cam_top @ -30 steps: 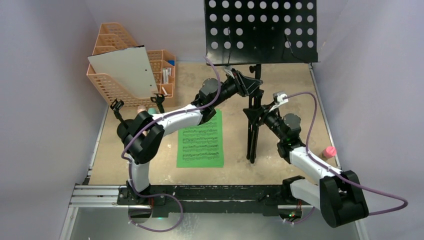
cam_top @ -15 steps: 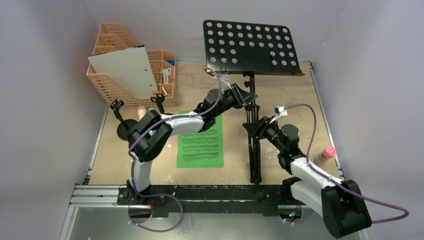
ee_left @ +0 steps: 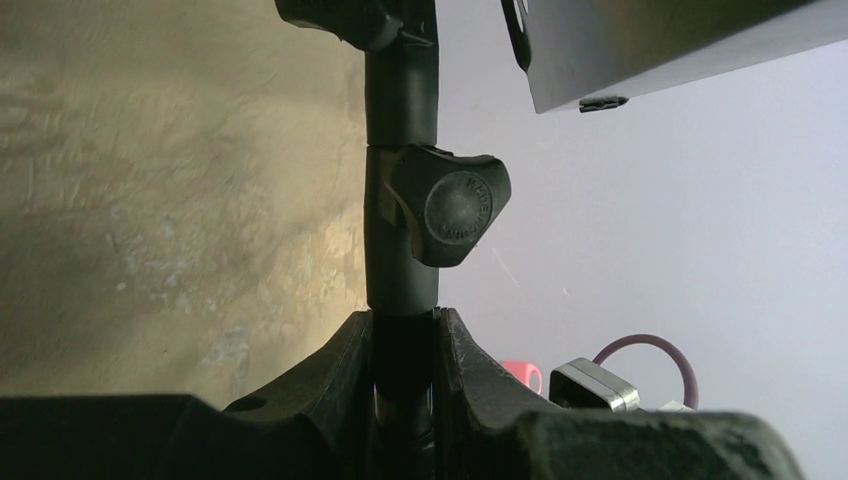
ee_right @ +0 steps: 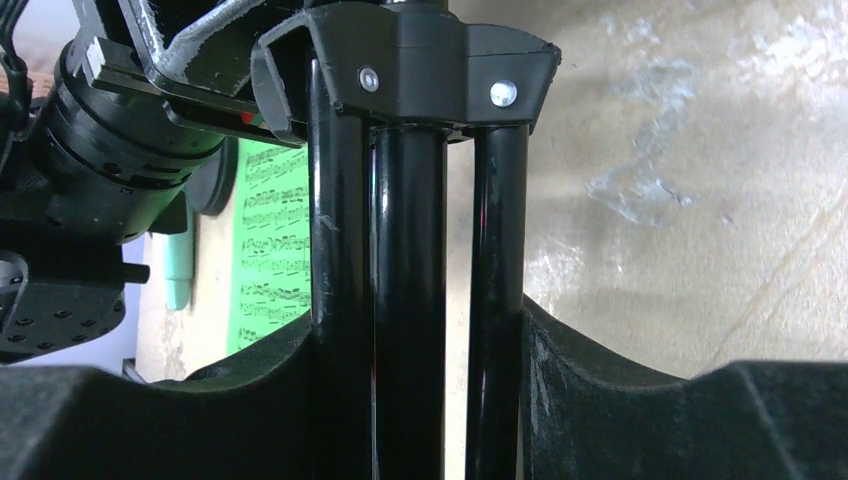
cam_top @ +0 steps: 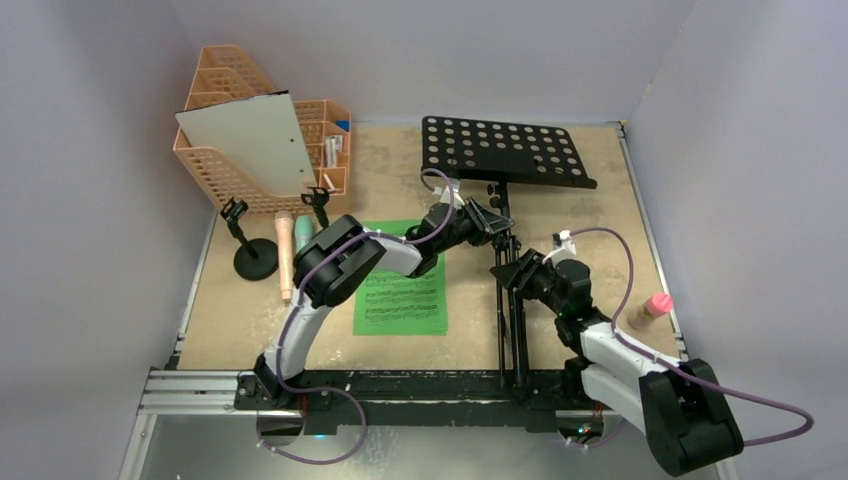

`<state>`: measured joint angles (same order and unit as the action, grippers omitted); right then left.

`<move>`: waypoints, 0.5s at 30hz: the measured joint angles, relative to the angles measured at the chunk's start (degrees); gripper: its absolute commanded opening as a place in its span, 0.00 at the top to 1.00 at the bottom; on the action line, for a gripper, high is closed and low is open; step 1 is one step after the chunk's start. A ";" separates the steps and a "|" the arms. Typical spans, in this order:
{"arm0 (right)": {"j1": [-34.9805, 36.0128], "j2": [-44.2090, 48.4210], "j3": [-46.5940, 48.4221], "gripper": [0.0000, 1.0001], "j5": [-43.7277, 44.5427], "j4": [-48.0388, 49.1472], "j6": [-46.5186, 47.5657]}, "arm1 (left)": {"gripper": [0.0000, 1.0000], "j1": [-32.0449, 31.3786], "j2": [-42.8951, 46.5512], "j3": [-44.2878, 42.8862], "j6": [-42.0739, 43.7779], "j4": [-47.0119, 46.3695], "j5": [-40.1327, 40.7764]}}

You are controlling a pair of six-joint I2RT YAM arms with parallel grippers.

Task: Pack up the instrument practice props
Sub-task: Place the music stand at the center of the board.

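Note:
The black hole-punched music desk (cam_top: 505, 152) tilts low over the table's back, and its pole and folded tripod legs (cam_top: 512, 320) run toward the near edge. My left gripper (cam_top: 492, 222) is shut on the pole just below a round knob (ee_left: 455, 205), as the left wrist view (ee_left: 403, 325) shows. My right gripper (cam_top: 517, 272) is shut on the bundled legs (ee_right: 420, 200), just below their black collar. One green sheet-music page (cam_top: 402, 290) lies flat left of the stand. A second page is not in view. A peach-pink microphone (cam_top: 285, 255) and a mint one (cam_top: 303, 235) lie near two black holders (cam_top: 254, 258).
The orange mesh organizer (cam_top: 230, 170) with a grey-white board (cam_top: 248, 140) leaning on it stands at the back left. A pink-capped object (cam_top: 655, 305) sits by the right wall. Purple cables loop over both arms.
The stand has tipped down toward the back. Its desk dropped from high in the view to low over the table. Both grippers moved down with it, still shut on it.

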<state>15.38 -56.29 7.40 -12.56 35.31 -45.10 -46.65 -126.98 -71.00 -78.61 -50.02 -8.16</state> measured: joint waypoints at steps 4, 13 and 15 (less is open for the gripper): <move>0.00 -0.52 -0.09 1.00 0.66 -1.97 -0.61 | 1.00 -0.04 -2.43 -0.28 -2.43 -1.20 -0.74; 0.26 -8.09 0.28 1.00 2.99 0.00 -1.55 | 0.75 0.07 -6.95 -2.97 -5.57 0.37 -1.42; 0.39 -9.75 0.63 1.00 3.19 0.39 -1.57 | 0.71 0.15 -7.61 -2.97 -6.86 0.39 -1.38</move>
<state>15.77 -66.04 8.03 -9.37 35.70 -46.68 -46.50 -134.58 -73.97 -85.47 -49.63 -9.54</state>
